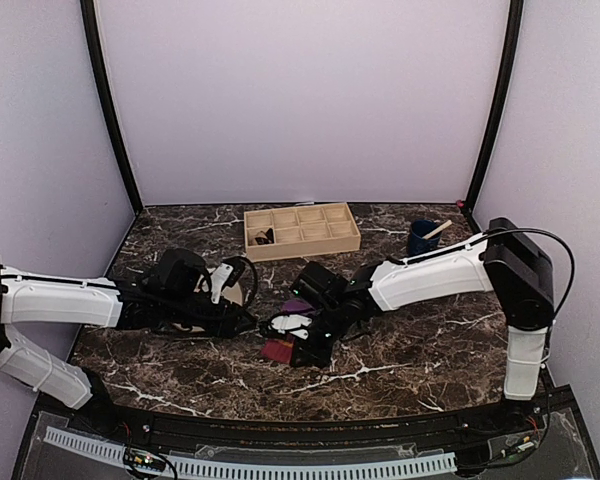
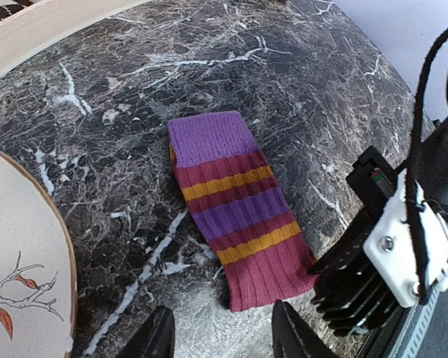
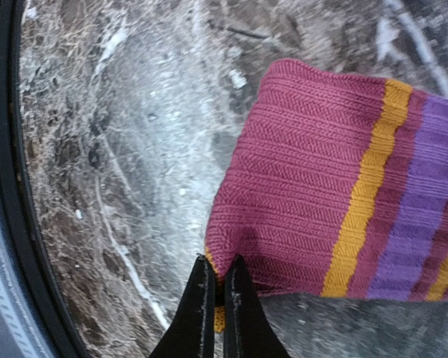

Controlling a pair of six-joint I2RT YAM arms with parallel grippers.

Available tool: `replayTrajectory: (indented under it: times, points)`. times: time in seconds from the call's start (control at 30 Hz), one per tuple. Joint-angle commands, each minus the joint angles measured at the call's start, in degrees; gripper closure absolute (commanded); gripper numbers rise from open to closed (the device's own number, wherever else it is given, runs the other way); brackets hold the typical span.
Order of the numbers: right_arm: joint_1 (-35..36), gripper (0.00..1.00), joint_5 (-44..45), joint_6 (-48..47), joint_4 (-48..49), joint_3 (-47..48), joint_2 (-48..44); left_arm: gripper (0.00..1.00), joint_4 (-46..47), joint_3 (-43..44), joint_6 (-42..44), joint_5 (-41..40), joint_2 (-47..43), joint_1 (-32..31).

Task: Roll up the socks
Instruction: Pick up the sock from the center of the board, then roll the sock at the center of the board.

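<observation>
A magenta-purple sock point(image 2: 235, 224) with orange stripes lies flat on the dark marble table point(image 2: 119, 134), purple end farthest from me. My right gripper point(image 3: 215, 262) is shut on the corner of the sock's point(image 3: 306, 179) magenta cuff, pinching the fabric edge. In the top view that gripper point(image 1: 302, 348) sits at the sock point(image 1: 277, 351) in mid-table. My left gripper point(image 2: 222, 335) is open, its fingertips point(image 2: 158, 334) just short of the magenta end and holding nothing. The left gripper point(image 1: 245, 318) is just left of the sock.
A round beige plate point(image 2: 22, 261) with a leaf drawing lies left of the sock, partly under the left arm point(image 1: 70, 300). A wooden compartment tray point(image 1: 348, 241) stands behind, with a dark item point(image 1: 265, 237) in its left cell. A blue cup point(image 1: 423, 238) stands back right.
</observation>
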Motion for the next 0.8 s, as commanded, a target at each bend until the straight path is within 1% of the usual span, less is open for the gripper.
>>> replayTrajectory:
  times: [0.0,0.37,0.5,0.63,0.77]
  points:
    - [-1.29,1.0,-10.14,3.43,-1.22,0.57,1.88,0.54,4.39,-2.78,0.48,4.49,-2.36,-0.45]
    - [-6.3,1.0,-26.49,8.06,2.85,-2.43,0.62,0.54,6.4,-2.91,4.38,8.06,0.49,-4.97]
    - [-7.97,1.0,-30.68,8.98,3.33,-3.01,1.15,0.54,7.54,-3.0,5.43,10.27,1.24,-5.86]
    - [-9.23,1.0,-33.9,9.23,3.47,-3.35,1.92,0.52,8.96,-2.76,6.66,15.23,3.35,-6.51]
    - [-9.86,1.0,-35.65,9.48,3.51,-3.51,2.48,0.5,8.41,-1.41,8.97,16.12,5.98,-9.04]
